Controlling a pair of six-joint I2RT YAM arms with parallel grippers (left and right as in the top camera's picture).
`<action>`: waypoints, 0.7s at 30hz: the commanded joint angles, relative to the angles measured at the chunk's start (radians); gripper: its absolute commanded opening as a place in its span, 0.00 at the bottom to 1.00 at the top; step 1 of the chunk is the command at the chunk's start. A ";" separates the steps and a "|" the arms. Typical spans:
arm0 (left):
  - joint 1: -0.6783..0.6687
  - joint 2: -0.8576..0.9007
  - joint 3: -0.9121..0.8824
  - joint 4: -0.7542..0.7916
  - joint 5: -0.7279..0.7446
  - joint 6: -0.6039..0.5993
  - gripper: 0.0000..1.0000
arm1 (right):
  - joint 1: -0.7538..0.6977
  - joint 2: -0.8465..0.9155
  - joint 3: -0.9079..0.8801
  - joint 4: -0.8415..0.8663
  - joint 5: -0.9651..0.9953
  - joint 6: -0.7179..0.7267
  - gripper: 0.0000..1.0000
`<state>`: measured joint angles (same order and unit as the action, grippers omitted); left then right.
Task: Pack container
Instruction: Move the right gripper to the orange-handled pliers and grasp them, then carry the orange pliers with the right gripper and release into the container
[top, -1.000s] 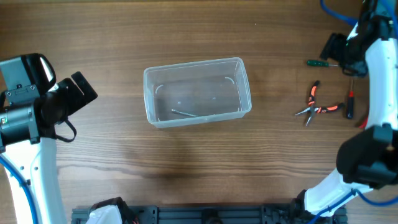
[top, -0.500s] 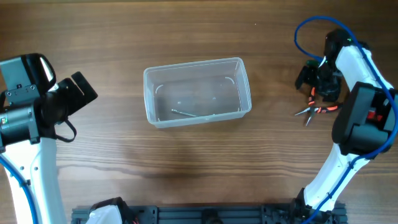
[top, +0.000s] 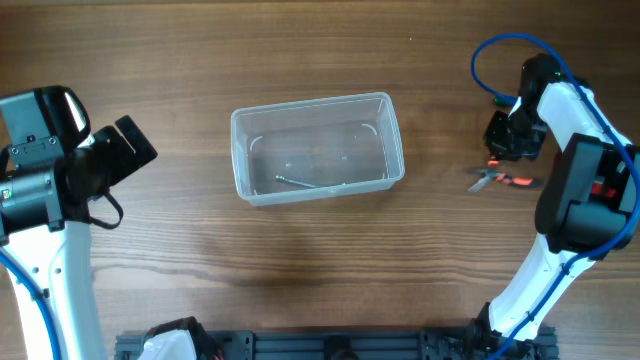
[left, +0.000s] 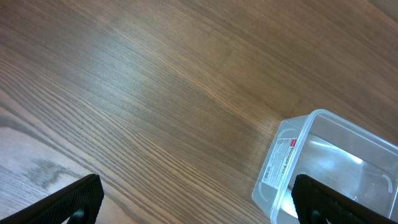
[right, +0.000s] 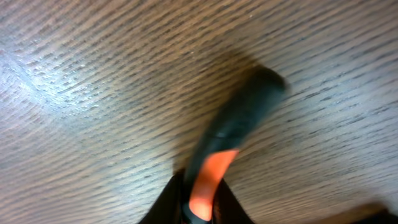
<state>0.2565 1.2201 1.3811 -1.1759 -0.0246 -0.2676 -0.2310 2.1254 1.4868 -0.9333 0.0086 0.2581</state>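
The container sits near the middle of the worktop, slightly toward the far edge, lidless and upright. From overhead a thin grey metal piece lies on its floor by the near wall; what it is cannot be made out. The left wrist view catches only one rounded corner of the container, cut off by the picture's edge, and shows a white label on its end wall that the overhead view does not reveal.

The left tool hangs near the left edge, well apart from the container; its wrist view shows it spread wide, with bare wood between the fingertips.

The right tool points down near the right edge, its fingers hidden from above by its own arm. Its wrist view shows it clamped on a black-and-orange handle, whose far end is blurred. Orange-handled pliers are what it holds.
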 joint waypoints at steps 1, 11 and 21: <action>0.003 0.004 0.011 -0.010 0.016 -0.001 1.00 | 0.006 0.039 -0.042 0.002 -0.033 0.003 0.04; 0.003 0.004 0.011 -0.011 0.016 -0.001 1.00 | 0.059 -0.115 0.178 -0.157 -0.196 -0.166 0.04; 0.003 0.004 0.011 -0.011 0.016 -0.001 1.00 | 0.536 -0.414 0.320 -0.216 -0.187 -0.790 0.04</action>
<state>0.2565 1.2201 1.3811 -1.1862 -0.0242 -0.2676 0.1761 1.7073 1.8107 -1.1210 -0.1570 -0.2329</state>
